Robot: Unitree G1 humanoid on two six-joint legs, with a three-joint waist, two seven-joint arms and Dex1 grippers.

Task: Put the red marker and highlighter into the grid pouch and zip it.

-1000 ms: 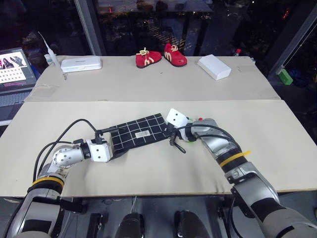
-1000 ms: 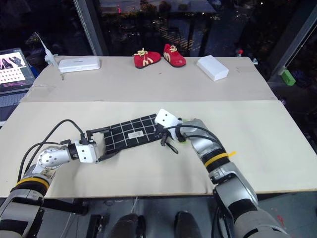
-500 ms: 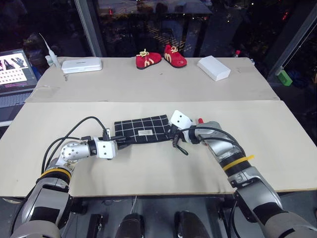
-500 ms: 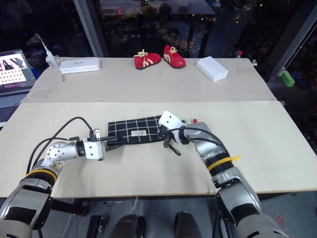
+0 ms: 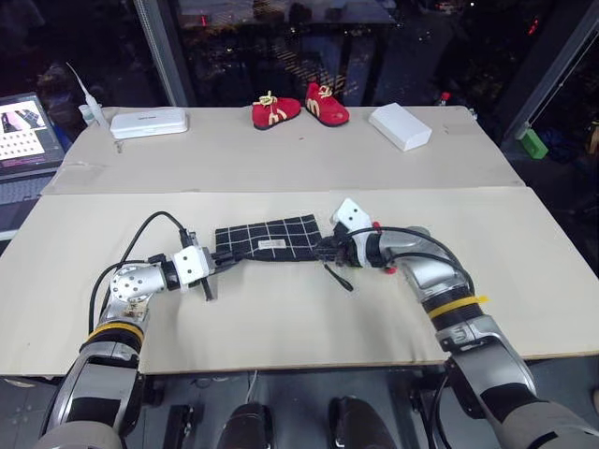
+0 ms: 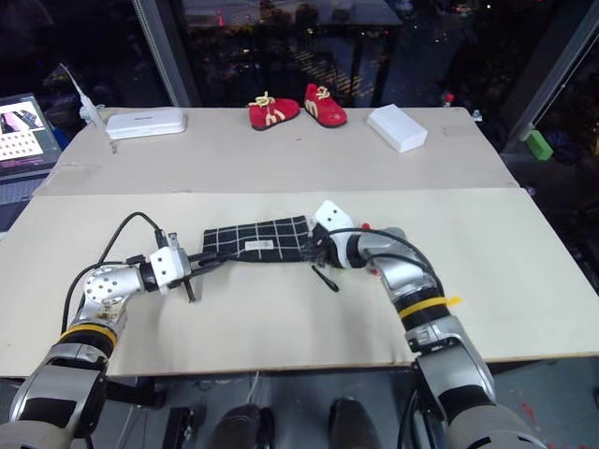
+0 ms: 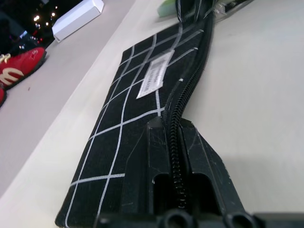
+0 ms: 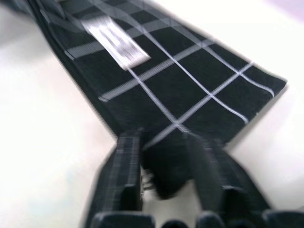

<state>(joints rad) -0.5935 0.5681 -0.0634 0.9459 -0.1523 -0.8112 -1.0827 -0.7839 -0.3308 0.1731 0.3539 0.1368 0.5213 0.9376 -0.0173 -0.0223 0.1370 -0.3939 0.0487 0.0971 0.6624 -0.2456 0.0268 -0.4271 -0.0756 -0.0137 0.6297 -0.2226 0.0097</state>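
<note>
The left gripper (image 5: 217, 261) is pinched tight on the zipper edge at the near end of the grid pouch (image 5: 271, 238); its two fingers (image 7: 156, 156) meet on the teeth. The pouch runs straight out from it to the right gripper (image 5: 329, 253), whose jaws stand partly apart around the far corner, the black pull cord (image 5: 339, 277) trailing onto the table (image 5: 281, 318) just below. Bare tabletop lies toward the robot from both grippers, and the front edge is well clear. Beyond them the seam between the two boards runs close behind the pouch, with red shoes (image 5: 299, 108) and a white box (image 5: 401, 126) far off. Since a second ago the pouch has swung from slanted to level, the left gripper has closed and the right has loosened. A red tip (image 5: 376, 225) shows just behind the right gripper; a pale-green piece (image 7: 166, 7), presumably the highlighter, lies beside the pouch's far end.
</note>
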